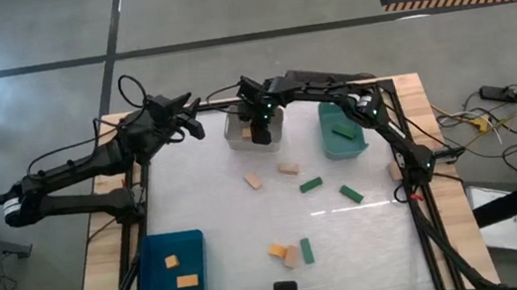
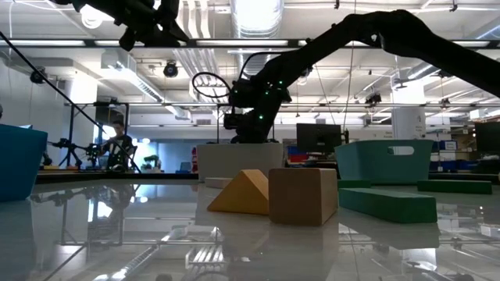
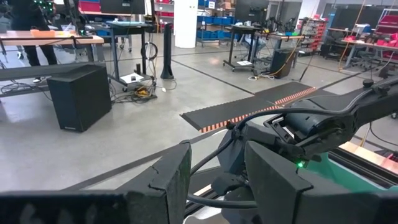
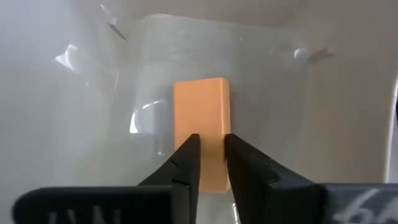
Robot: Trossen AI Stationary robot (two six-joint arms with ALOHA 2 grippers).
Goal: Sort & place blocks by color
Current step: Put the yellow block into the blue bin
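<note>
The right hand (image 1: 258,128) hangs over the clear bin (image 1: 238,140) at the 12 o'clock edge of the surface (image 1: 216,201), pointing down into it. In the right wrist view a pale tan block (image 4: 202,124) lies flat on the bin's floor, and the two fingers (image 4: 186,168) stand narrowly apart just above its near end. Whether they touch it cannot be told.

The left hand (image 1: 190,117) waits at about 11 o'clock, above the surface's corner, its fingers (image 3: 171,177) partly open and empty.

The other blocks are scattered. Two tan blocks (image 1: 288,169) lie just below the clear bin, toward the centre. A green bar (image 1: 311,185) and a second green bar (image 1: 350,193) rest at about 3 o'clock from the centre. Near 6 o'clock an orange block (image 1: 277,251), a tan cube (image 1: 291,257) and a green bar (image 1: 307,251) sit close together. The green bin (image 1: 328,141) at 1 o'clock holds a green block (image 1: 342,133). The blue bin (image 1: 156,279) at 7 o'clock holds two orange blocks (image 1: 187,281).
</note>
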